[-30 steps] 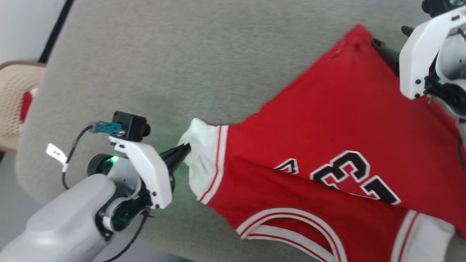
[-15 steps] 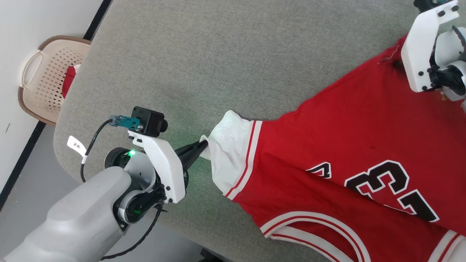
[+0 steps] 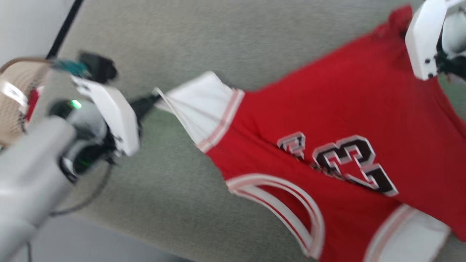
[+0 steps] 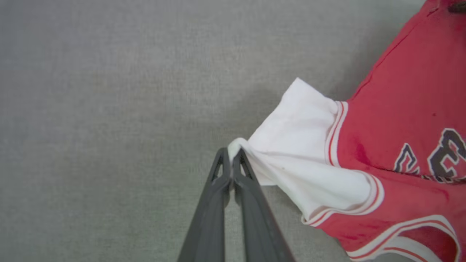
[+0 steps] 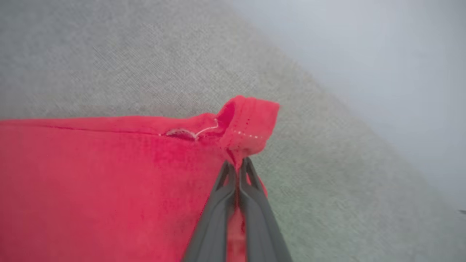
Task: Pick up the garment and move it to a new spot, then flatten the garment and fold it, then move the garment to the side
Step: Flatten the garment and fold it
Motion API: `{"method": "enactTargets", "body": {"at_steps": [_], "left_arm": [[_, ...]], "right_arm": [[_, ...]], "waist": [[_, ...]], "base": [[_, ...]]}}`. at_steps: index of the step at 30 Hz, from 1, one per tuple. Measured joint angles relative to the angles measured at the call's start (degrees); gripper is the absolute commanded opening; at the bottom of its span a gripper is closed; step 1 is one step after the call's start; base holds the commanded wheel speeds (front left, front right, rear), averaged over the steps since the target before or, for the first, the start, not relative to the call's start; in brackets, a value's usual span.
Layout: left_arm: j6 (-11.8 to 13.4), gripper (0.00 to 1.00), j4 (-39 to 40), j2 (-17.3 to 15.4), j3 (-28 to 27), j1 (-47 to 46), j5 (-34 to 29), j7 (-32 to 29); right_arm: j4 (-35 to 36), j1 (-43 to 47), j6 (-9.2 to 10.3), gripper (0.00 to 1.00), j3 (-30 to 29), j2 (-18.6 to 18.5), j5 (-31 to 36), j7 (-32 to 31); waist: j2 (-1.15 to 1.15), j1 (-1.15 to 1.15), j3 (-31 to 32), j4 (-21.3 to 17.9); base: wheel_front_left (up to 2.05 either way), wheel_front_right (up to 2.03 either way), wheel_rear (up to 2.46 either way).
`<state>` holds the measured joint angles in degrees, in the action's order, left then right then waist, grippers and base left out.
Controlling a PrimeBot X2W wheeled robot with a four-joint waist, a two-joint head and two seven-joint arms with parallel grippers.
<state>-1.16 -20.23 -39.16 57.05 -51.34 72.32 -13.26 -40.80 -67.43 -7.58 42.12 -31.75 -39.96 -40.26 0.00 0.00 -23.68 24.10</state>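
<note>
While left hand [image 4: 232,155] pinches white sleeve [image 4: 298,145] of garment [image 4: 400,120], right hand [image 5: 238,164] clamps hem [image 5: 251,120].

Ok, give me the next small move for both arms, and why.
Probably lift both together: the left gripper is shut on the garment by its white sleeve, the right gripper by its red hem corner, and the body lies on the grey surface.

There is one red jersey-style shirt [image 3: 346,109] with two white short sleeves [image 3: 204,102], one grey fabric-covered tabletop [image 3: 182,43] and one beige perforated plastic basket [image 3: 14,78]. There are two dark long-fingered grippers: the left gripper [image 4: 231,154] and the right gripper [image 5: 238,163].
</note>
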Motion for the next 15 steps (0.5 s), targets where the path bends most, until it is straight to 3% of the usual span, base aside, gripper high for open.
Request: {"method": "enactTargets", "body": {"at_steps": [6, 15], "left_arm": [[0.79, 0.0, 1.49, -5.86, -1.26, -7.09, -1.51, -5.84], [2.25, 0.0, 1.42, -8.9, -1.9, -17.78, -5.02, -13.29]], "right_arm": [[7.69, -1.49, 0.0, 0.0, 0.93, -3.55, -2.42, 3.58], [14.1, -1.53, 0.0, 0.0, -5.01, -6.02, -2.44, 6.88]], "waist": [[0.0, 0.0, 2.34, -4.77], [0.0, 0.0, 7.47, -11.0]], "base": [[0.0, 0.0, 0.0], [0.0, 0.0, 0.0]]}}
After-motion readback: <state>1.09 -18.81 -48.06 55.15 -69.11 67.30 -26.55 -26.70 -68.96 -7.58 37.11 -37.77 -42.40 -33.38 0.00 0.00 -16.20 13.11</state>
